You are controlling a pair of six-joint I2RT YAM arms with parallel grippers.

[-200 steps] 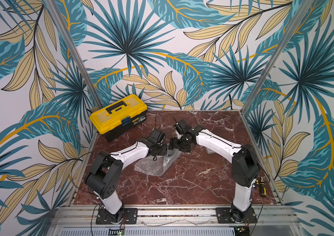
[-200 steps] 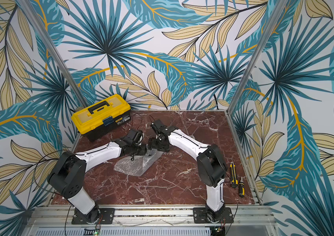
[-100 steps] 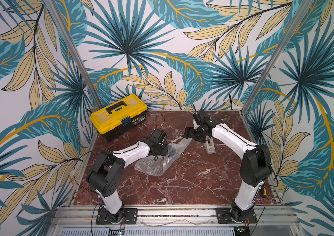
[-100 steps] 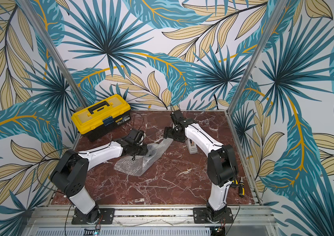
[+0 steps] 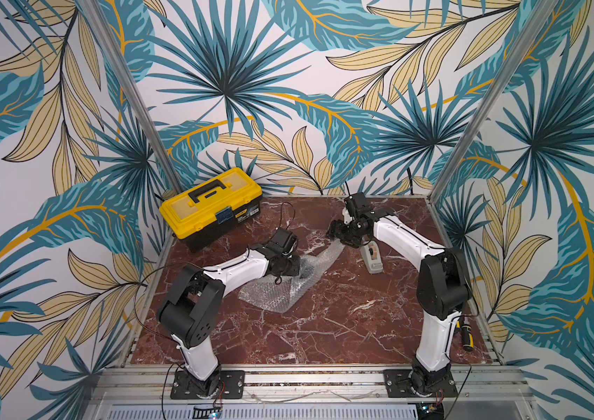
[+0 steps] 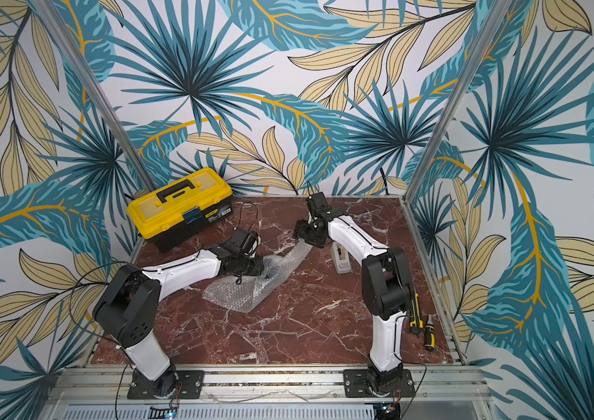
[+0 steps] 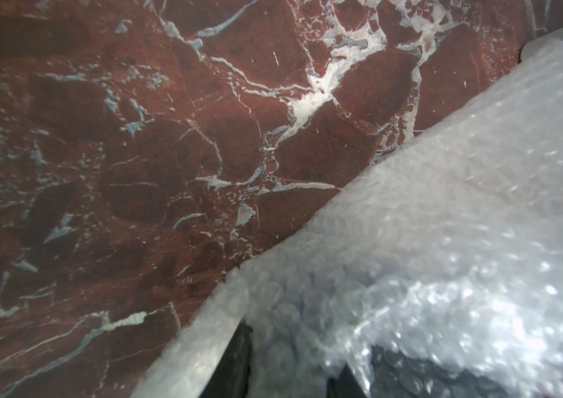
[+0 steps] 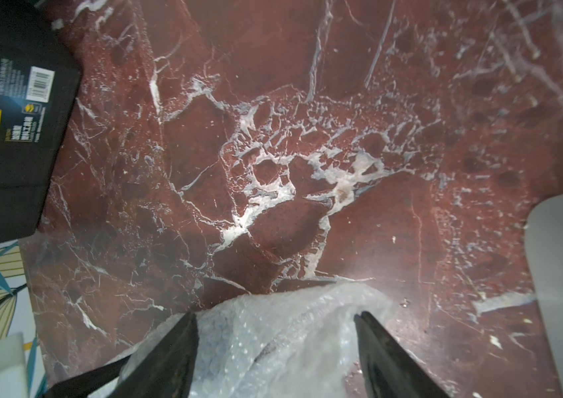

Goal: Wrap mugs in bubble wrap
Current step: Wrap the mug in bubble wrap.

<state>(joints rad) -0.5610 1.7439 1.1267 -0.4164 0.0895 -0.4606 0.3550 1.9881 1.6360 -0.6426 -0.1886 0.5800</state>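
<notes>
- A second ago the right arm (image 5: 408,240) was tucked in close beside the left arm (image 5: 237,269) at the middle of the bench (image 5: 324,327). It has since swung out toward the rear.
- The far corner of the bubble wrap (image 5: 273,294) has been drawn out with it into a long tongue pointing to the back right.
- The right jaws now sit at the tip of that tongue, spread apart, with the crumpled corner lying between them and nothing pinched yet. The right wrist view shows this plainly.
- The left jaws are on top of the sheet, with wrap bunched between them. The wrist view shows only their dark tips, so I cannot tell whether they are clenched on anything.
- The mug (image 5: 304,268) is probably the dark patch under the wrap just ahead of the left arm's wrist — it shows only dimly through the plastic.
- My reading is that the free flap is pulled clear and ready to be regripped and folded over. The mug is covered but the wrapping is not finished.
- Count:
  - one mug
  - one sheet of bubble wrap
  - two arms
  - one yellow toolbox (image 5: 210,212)
  - one grey tape dispenser (image 5: 371,258)
  - one screwdriver and one utility knife at the right edge — both show in a top view
</notes>
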